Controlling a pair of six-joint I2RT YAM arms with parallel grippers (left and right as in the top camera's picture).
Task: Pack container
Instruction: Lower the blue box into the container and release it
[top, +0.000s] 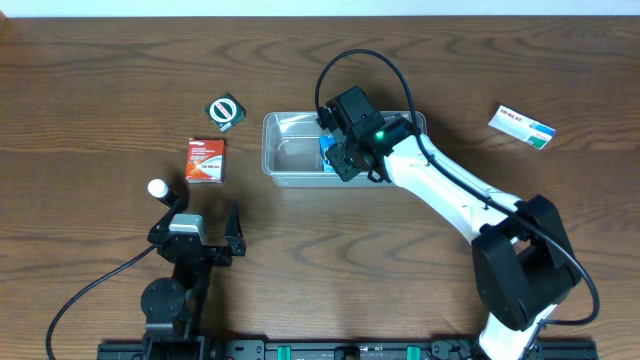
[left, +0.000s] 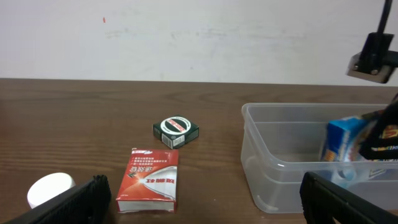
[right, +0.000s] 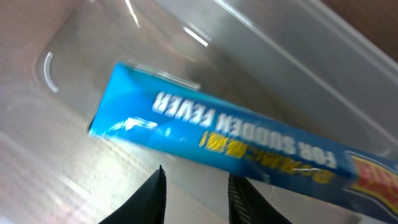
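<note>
The brown wood-grain table (top: 90, 80) carries all items. The white-and-black right arm (top: 450, 195) reaches from the near right edge to the middle of the table.

The container (top: 300, 117), a clear, long, shallow plastic tub with rounded corners, stands at the table centre. The right gripper (right: 196, 190) is inside its right half. Its fingertips are a narrow gap apart with nothing between them. A blue rectangular carton with yellow and white lettering (right: 236, 146) lies tilted in the tub, just beyond the tips; whether it touches them cannot be told.

The black left gripper (top: 200, 218) is near the front left edge, well apart from the tub. Its fingers are spread wide and hold nothing.

A red-and-white rectangular box (top: 206, 160) lies flat left of the tub. A white-and-green flat box (top: 522, 127) lies at the far right. A small green-and-black box with a round label (top: 226, 111) lies beyond the red box. A white round cap-like object (top: 157, 188) sits just beside the left gripper.
</note>
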